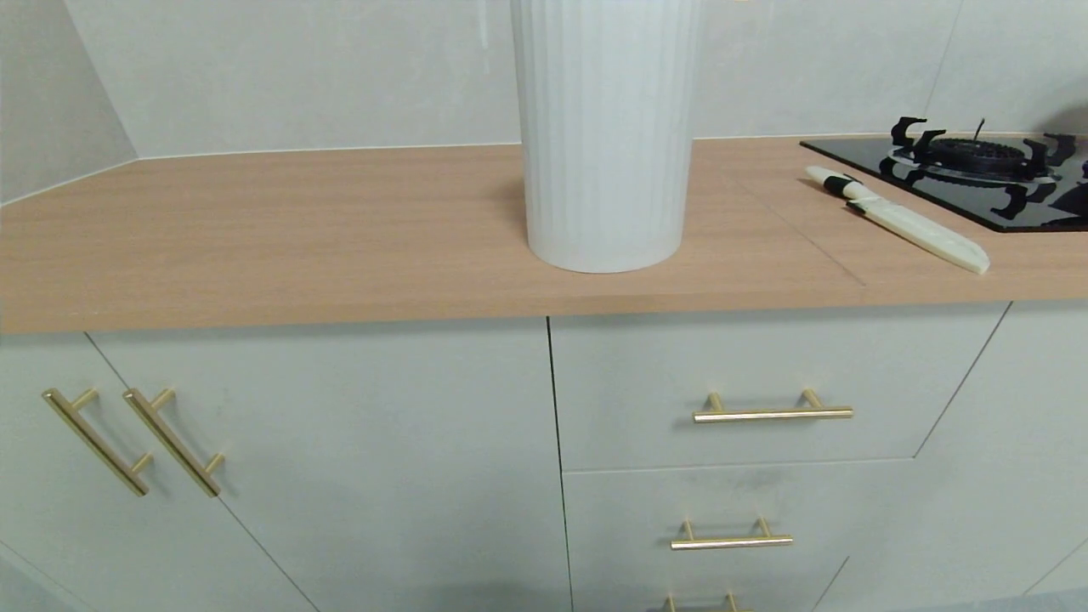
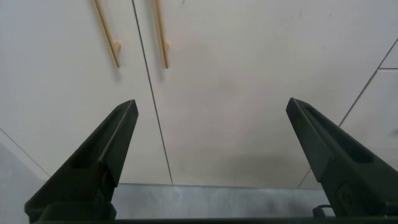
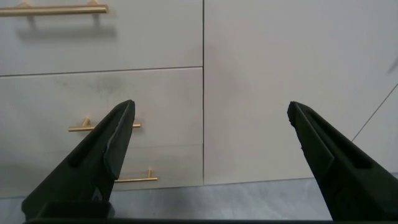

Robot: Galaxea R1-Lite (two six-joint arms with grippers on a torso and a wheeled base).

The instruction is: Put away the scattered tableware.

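Note:
A white knife (image 1: pixel 899 219) with a black band on its handle lies on the wooden counter (image 1: pixel 297 238) at the right, just in front of the stove. A tall white ribbed container (image 1: pixel 605 136) stands upright near the counter's middle. My left gripper (image 2: pixel 211 109) is open, low down and facing the cabinet doors with their gold handles (image 2: pixel 107 32). My right gripper (image 3: pixel 211 112) is also open, low before the drawers, with nothing between its fingers.
A black glass cooktop with a burner grate (image 1: pixel 977 161) sits at the counter's far right. Below the counter are grey cabinet doors with gold handles (image 1: pixel 170 442) and drawers with gold bar handles (image 1: pixel 772 413). Tiled wall behind.

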